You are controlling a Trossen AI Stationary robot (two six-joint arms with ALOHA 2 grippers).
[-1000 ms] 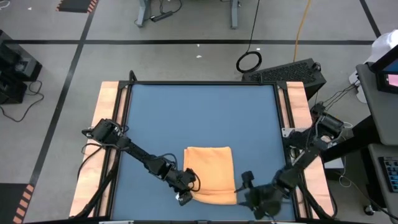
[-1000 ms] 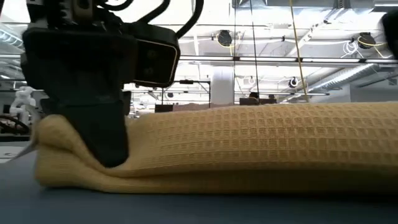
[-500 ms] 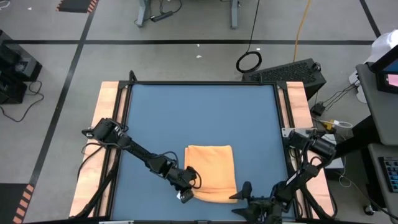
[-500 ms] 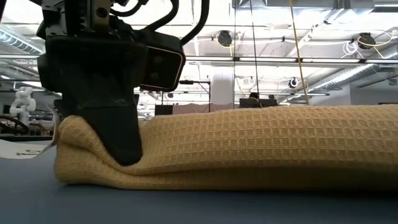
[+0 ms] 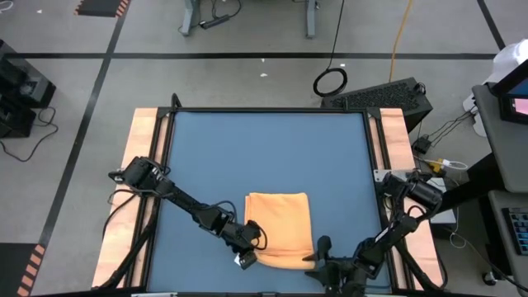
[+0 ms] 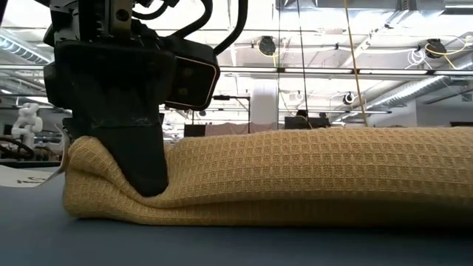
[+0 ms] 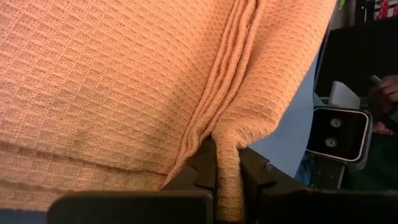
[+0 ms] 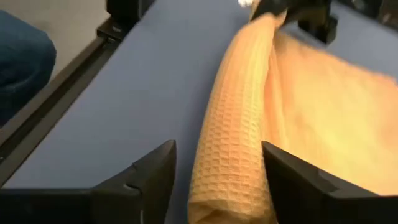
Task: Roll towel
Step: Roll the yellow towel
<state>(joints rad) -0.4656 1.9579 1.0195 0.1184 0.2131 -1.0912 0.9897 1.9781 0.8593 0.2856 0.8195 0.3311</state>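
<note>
Towel (image 5: pixel 279 229) lies on the blue worktop (image 5: pixel 264 157), near the front edge and a little right of centre, folded into a rectangle. Its near edge is turned up into a thick fold (image 8: pixel 233 149). The long axis of that fold runs left to right, parallel to the near edge of the worktop.

My left pincer (image 5: pixel 245 254) sits at the near-left corner of the towel. In the left wrist view it is closed narrowly on a pinch of the cloth (image 7: pixel 227 168), which stands up between the two dark fingers (image 7: pixel 186 180). The low view shows the same pincer (image 6: pixel 137 133) pressing into the left end of the fold.

My right pincer (image 5: pixel 318 262) sits at the near-right corner. In the right wrist view its fingers (image 8: pixel 152 171) are spread wide on either side of the right end of the fold, with the cloth between them and no clamp visible.

The two pincers thus stand at opposite ends of the fold, so I judge that the coming roll must travel away from the near edge, across the flat part of the towel.

Hidden: the white tag is not clearly made out; the right end of the towel is cut off in the low view; the right pincer is partly cut off at the bottom of the high view.
</note>
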